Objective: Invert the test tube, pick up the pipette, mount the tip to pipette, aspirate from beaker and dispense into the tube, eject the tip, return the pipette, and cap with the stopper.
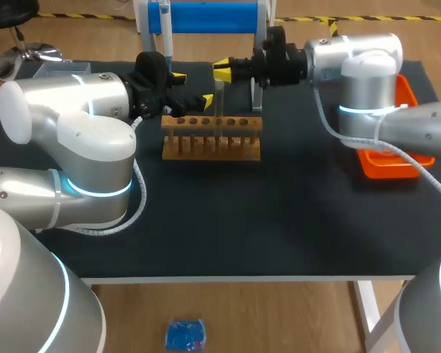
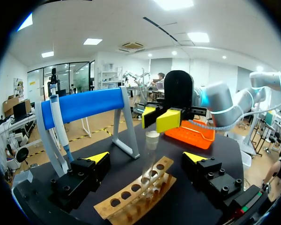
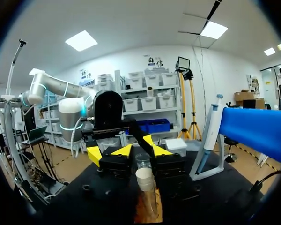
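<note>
Right end effector (image 1: 222, 70) above test tube (image 1: 219, 99)

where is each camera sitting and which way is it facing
head view: fixed above and behind the robot, looking down on the table; both arms enter from the sides, left gripper and right gripper near the wooden rack.
left wrist view: on the left wrist, looking along its own open gripper, across the rack, at the right gripper.
right wrist view: on the right wrist, own gripper showing, facing back at the left arm.
shared: the wrist views face each other; all three show the test tube.
</note>
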### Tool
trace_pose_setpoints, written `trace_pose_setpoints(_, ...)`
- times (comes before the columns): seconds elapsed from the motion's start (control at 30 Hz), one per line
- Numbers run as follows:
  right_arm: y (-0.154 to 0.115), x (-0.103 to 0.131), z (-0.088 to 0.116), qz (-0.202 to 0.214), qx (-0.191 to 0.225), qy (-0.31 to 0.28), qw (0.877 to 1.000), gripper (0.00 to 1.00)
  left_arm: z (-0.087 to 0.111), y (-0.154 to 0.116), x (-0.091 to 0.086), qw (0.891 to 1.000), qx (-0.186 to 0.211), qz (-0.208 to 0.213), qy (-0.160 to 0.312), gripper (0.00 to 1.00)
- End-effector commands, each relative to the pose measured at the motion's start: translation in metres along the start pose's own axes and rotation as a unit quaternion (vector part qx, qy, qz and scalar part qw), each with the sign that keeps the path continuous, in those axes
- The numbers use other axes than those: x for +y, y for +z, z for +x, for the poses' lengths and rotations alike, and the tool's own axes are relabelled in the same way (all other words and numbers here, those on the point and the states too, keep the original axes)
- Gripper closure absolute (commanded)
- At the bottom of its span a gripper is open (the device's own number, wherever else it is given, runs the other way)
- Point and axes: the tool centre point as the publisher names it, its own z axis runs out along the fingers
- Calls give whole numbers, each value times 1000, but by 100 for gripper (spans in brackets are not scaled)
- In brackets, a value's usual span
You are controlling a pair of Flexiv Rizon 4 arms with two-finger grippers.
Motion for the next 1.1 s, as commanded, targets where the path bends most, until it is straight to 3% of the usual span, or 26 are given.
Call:
trace_pose_setpoints(0.03,-9,14,7,11,-4,-15,1000,0,0,2,1,1000,0,2,0,0)
trace_pose_setpoints(0.23,-19,30,8,57,-24,-68,996,0,0,2,1,1000,0,2,0,0)
trace_pose_setpoints(0.47,-35,36,6,136,-46,-126,982,0,0,2,1,1000,0,2,0,0)
trace_pose_setpoints(0.7,-62,24,0,206,-73,-158,963,0,0,2,1,1000,0,2,0,0)
trace_pose_setpoints(1.1,-90,-15,0,234,-83,-130,960,0,0,2,1,1000,0,2,0,0)
